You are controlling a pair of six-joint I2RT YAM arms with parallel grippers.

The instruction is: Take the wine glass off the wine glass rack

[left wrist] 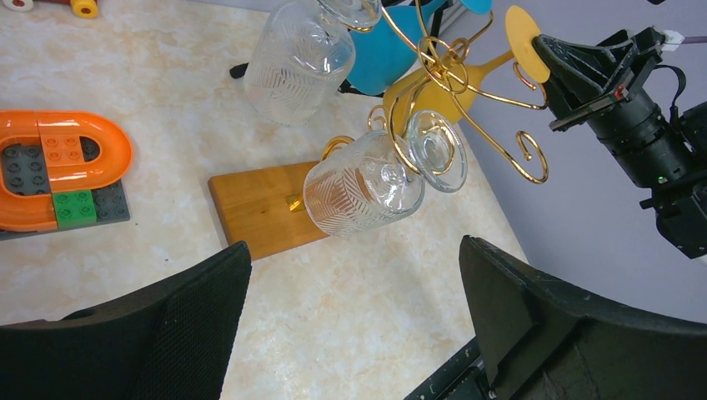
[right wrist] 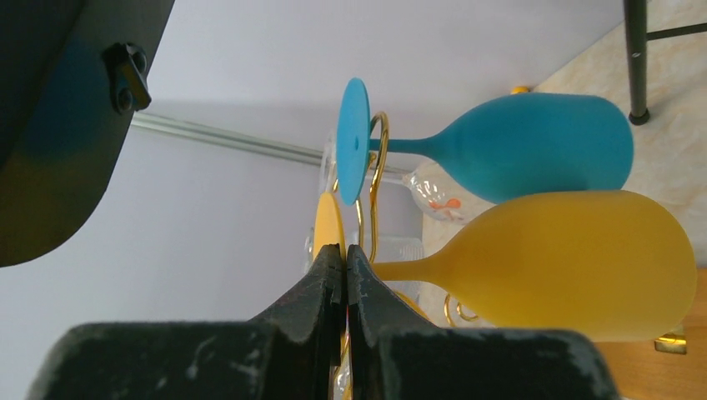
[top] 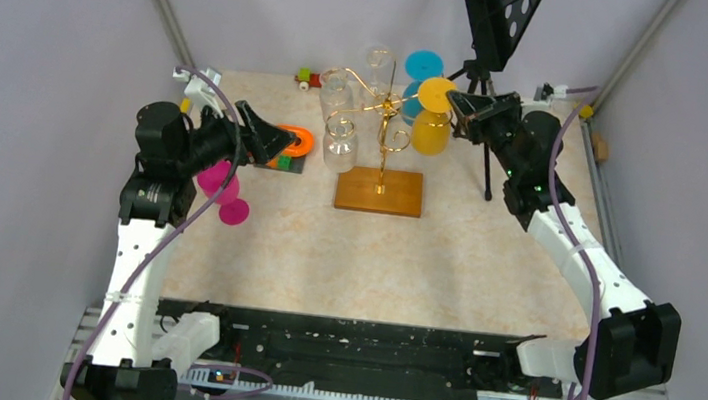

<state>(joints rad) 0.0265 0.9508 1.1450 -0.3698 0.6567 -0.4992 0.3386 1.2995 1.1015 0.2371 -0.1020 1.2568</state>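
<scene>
The gold wine glass rack (top: 385, 128) stands on its wooden base (top: 380, 191) at the table's back middle. Several glasses hang upside down from it: a yellow wine glass (top: 430, 133), a blue one (top: 424, 65) and clear ones (top: 340, 146). My right gripper (top: 457, 101) is shut on the yellow glass's round foot (top: 436, 94). In the right wrist view the gripper (right wrist: 344, 250) pinches the foot's edge, with the yellow bowl (right wrist: 575, 262) to the right. My left gripper (top: 271, 140) is open and empty, left of the rack. In its own view (left wrist: 354, 317) it faces a clear glass (left wrist: 363, 187).
A pink wine glass (top: 220, 190) lies on the table beside the left arm. An orange ring toy on grey bricks (top: 291, 143) sits left of the rack. A black tripod (top: 487, 145) stands just behind the right gripper. Small toy blocks (top: 305, 78) lie at the back edge.
</scene>
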